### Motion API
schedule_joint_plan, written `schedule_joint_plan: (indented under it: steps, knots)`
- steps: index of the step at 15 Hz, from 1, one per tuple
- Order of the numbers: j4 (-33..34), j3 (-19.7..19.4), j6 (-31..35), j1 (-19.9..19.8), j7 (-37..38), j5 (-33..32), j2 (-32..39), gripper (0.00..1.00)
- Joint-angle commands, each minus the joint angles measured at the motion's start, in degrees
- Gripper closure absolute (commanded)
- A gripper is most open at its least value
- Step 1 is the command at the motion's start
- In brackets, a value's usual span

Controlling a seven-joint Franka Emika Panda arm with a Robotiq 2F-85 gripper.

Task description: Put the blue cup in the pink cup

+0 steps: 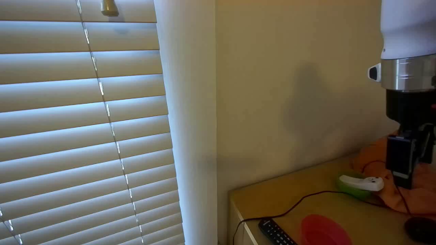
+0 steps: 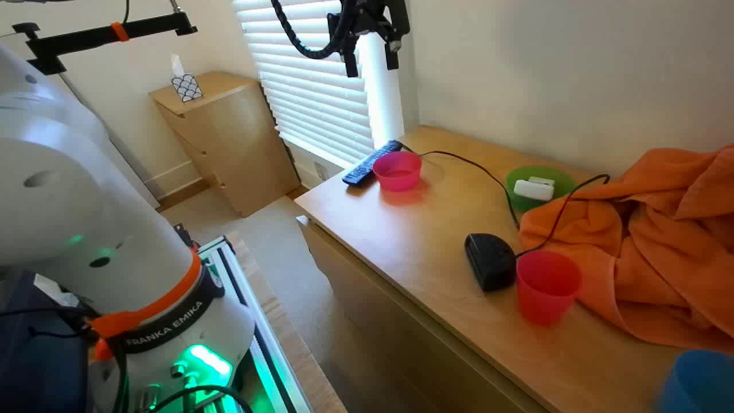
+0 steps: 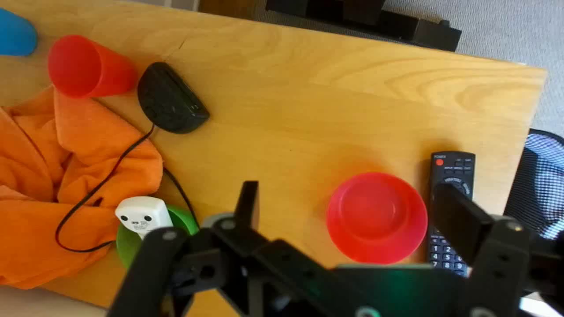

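Note:
The blue cup (image 2: pixel 697 384) stands at the near corner of the dresser top in an exterior view, partly cut off. It also shows at the upper left edge of the wrist view (image 3: pixel 16 34). A tall reddish-pink cup (image 2: pixel 549 289) stands upright between it and a black device; the wrist view shows it too (image 3: pixel 105 68). My gripper (image 3: pixel 346 188) is open and empty. It hangs well above the dresser in an exterior view (image 2: pixel 371 70), and in the wrist view its fingers lie either side of a pink bowl (image 3: pixel 376 218). The blue cup is out of view in an exterior view.
A remote (image 3: pixel 451 176) lies beside the pink bowl. A black device (image 2: pixel 490 261) with a cable sits beside the pink cup. A green bowl (image 2: pixel 565 183) holds a white object (image 2: pixel 533 189). An orange towel (image 2: pixel 659 241) lies along the wall side.

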Motion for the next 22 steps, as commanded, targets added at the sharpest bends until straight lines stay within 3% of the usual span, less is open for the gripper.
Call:
schedule_joint_plan:
  steps: [1, 22]
  knots:
    - [0.1, -0.99, -0.14, 1.08, 0.23, -0.23, 0.07, 0.0]
    - [0.91, -1.67, -0.86, 0.57, 1.21, 1.21, 0.96, 0.0]
